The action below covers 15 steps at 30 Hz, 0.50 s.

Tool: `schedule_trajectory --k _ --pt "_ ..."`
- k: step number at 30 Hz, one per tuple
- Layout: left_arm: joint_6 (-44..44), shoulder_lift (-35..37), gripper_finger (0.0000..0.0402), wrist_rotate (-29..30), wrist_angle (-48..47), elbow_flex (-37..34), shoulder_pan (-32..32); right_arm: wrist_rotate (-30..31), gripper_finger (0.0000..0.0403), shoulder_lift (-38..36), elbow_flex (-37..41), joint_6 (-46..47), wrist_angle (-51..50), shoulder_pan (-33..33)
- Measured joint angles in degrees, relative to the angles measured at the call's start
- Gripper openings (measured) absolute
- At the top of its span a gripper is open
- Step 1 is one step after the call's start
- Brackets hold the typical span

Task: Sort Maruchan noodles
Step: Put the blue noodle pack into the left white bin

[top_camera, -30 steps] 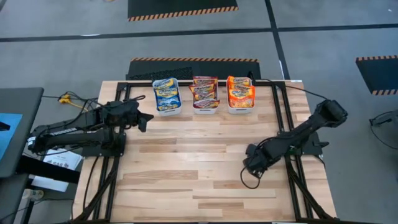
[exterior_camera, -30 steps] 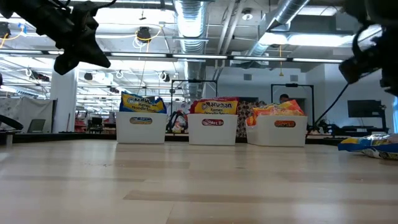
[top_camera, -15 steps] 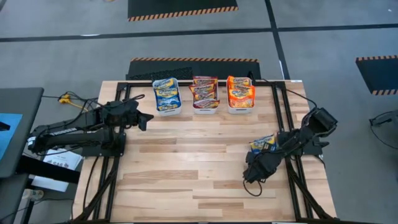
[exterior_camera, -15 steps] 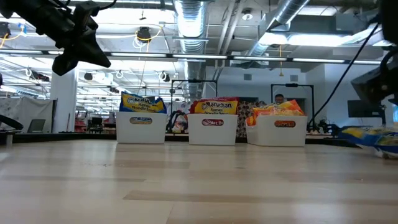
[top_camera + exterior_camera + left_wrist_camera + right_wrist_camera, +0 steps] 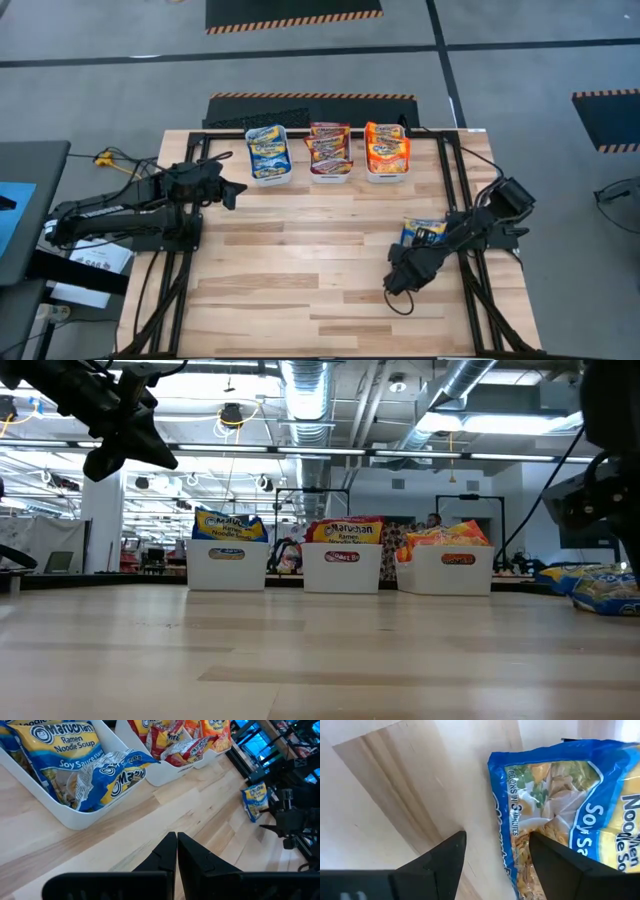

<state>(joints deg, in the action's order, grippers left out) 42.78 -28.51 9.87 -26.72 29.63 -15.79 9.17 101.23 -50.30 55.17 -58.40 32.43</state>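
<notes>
One blue Maruchan noodle packet (image 5: 421, 231) lies flat on the wooden table at the right, also seen in the low view (image 5: 597, 588). My right gripper (image 5: 497, 851) stands open and points steeply down just over the packet's end (image 5: 555, 810). One finger is over the wrapper's edge, the other over bare wood. I cannot tell whether it touches. Blue packets (image 5: 268, 152), maroon packets (image 5: 329, 148) and orange packets (image 5: 387, 146) fill three white bins at the far edge. My left gripper (image 5: 238, 190) hangs shut in the air near the blue bin, holding nothing.
The white bins (image 5: 227, 567) stand in a row along the far edge. Black frame rails (image 5: 452, 190) run along the table's sides, with cables beside the right arm (image 5: 402, 297). Bare wood stretches across the middle and near part of the table (image 5: 300, 270).
My right gripper has come down toward the table, shifting a little toward the near edge and tipping less steeply downward. Its arm has uncovered the blue packet in the high view. The fingers have stayed open. My left arm has kept still.
</notes>
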Motion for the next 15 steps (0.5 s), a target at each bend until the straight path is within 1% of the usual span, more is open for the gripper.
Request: schedule_trajectory --k 2,4,7,11,12,13,15 --pt "-0.02 0.02 0.0000 0.00 0.02 0.00 0.00 -0.68 0.0233 -0.31 0.10 -0.18 0.36 -0.84" --pt "-0.02 0.02 0.0000 0.00 0.02 -0.01 0.00 -1.69 0.0203 -0.31 0.10 -0.19 0.73 -1.81" --pt "-0.42 0.02 0.0000 0.00 0.02 -0.02 0.00 -3.17 0.0137 -0.16 -0.14 -0.21 0.88 -3.14" --pt "-1.70 0.02 0.0000 -0.02 0.02 0.00 0.01 -2.52 0.0038 0.17 -0.99 -1.42 -0.30 -4.19" --pt "-1.73 0.02 0.0000 0.00 0.02 -0.01 0.00 -2.16 0.0022 0.11 -1.25 -1.57 -0.51 -4.42" --pt "-1.76 0.02 0.0000 -0.01 0.02 -0.02 0.00 -1.89 0.0015 0.17 -1.60 -1.57 -0.96 -4.52" --pt "-1.77 0.02 0.0000 -0.02 0.02 0.00 0.02 -1.72 0.0018 0.31 -2.18 -1.24 -1.88 -4.72"
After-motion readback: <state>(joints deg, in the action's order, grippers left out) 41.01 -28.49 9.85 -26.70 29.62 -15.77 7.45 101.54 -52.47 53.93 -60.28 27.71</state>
